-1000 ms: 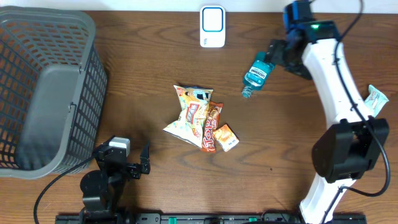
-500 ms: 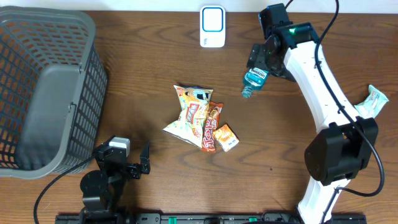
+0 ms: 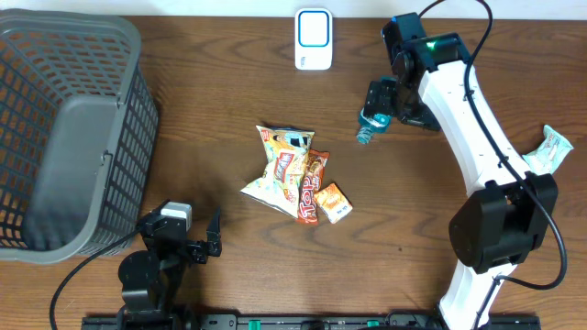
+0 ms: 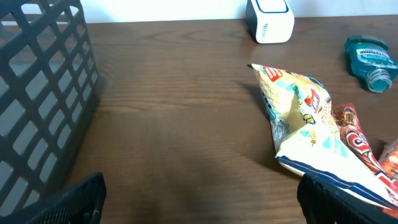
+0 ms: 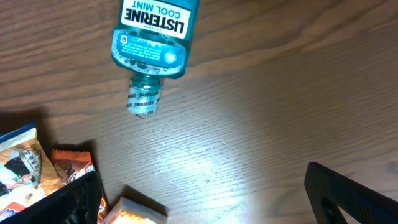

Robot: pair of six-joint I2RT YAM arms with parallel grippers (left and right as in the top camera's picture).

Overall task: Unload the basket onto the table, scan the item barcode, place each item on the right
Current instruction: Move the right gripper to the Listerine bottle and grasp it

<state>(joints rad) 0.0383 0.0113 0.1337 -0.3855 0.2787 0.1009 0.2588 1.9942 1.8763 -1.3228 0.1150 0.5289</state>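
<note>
Brown wood-grain table point(image 3: 202, 110), near edge first. The left gripper point(image 3: 213, 236) sits low at the front-left with its jaws spread wide and nothing between them; in the left wrist view its dark fingers point(image 4: 68, 199) show at the bottom corners over bare wood. Further in, mid-table, is a snack pile. It holds a white-yellow chip bag point(image 3: 280, 165) with red and blue print too small to read, a red-brown wrapper point(image 3: 312, 188) lying against the bag's right side with large pale lettering that is not legible, and a small orange box point(image 3: 335, 202) touching the wrapper's near end. Beyond the pile, to the right, a teal mouthwash bottle point(image 5: 152, 31) lies flat on the wood with its cap pointing toward the snacks. Its label reads "LISTERINE COOL MINT" in dark blue on a white band. The right gripper point(image 3: 381, 99) hangs over the bottle's body in the overhead view. Its jaws are wide apart and grip nothing; the wrist view shows the fingers point(image 5: 354, 193) low in frame and the bottle clear of them. A green-white packet point(image 3: 553, 147) lies at the right edge, partly behind the arm, print unreadable. A grey mesh basket point(image 3: 64, 128) fills the left side. At the far edge stands a white scanner point(image 3: 314, 38) with a blue face, well apart from the bottle; the side lettering seen from the left wrist is too blurred to read.
</note>
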